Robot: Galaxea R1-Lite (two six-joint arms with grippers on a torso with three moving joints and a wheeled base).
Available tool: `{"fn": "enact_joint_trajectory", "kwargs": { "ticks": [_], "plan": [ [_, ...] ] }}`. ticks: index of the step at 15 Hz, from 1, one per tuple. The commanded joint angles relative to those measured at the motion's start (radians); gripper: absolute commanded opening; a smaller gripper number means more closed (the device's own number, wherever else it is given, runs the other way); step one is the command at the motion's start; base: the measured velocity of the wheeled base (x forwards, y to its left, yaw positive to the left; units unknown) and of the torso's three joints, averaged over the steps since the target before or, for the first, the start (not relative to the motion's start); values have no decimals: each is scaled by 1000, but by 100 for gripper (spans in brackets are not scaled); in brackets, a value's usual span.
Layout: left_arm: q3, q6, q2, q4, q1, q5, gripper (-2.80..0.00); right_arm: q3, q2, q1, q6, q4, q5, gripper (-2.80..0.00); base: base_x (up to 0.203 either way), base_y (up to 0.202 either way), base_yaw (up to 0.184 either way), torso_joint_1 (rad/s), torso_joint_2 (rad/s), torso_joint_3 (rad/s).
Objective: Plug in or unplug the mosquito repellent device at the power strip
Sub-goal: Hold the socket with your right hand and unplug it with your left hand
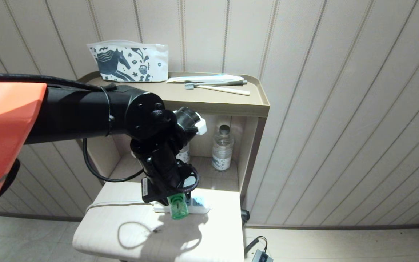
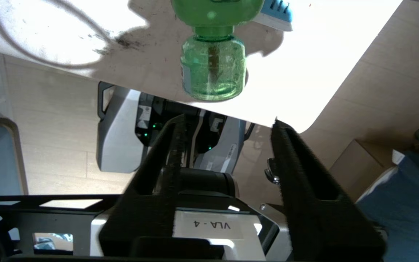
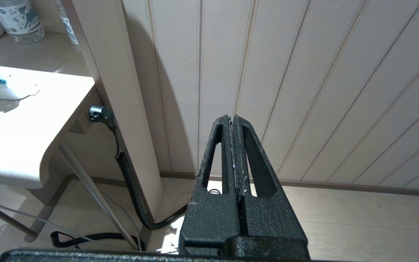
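Lower centre of the head view: a pale table (image 1: 122, 233) carries the power strip (image 1: 199, 206), with its white cord (image 1: 115, 204) running left. The mosquito repellent device (image 1: 179, 207) stands on the strip, green bottle toward the camera. The left gripper (image 1: 169, 198) sits directly above it and hides the strip's left part. In the left wrist view the jaws are spread wide, the bottle (image 2: 213, 69) lies beyond the fingertips (image 2: 176, 127) and apart from them, and one blue socket face (image 2: 276, 12) shows beside the green head.

Behind the table, mid-frame, an open shelf unit (image 1: 258, 105) holds a water bottle (image 1: 222, 148). Its top tray bears a patterned pouch (image 1: 129, 62) and toothbrushes (image 1: 216, 86). Striped wall panelling (image 1: 340, 109) fills the background.

Only the right wrist view shows the right gripper (image 3: 233, 118), jaws pressed together, hanging by the wall over the floor, and a black plug (image 3: 98, 113) with a coiled cable under the table edge.
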Motion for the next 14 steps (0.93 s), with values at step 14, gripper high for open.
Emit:
{"fn": "enact_joint_trajectory", "kwargs": {
  "ticks": [14],
  "plan": [
    [-138, 59, 226, -3, 85, 58, 0, 1, 1, 0, 3, -2, 0, -280, 0, 0, 0, 0, 0, 0]
  ]
}}
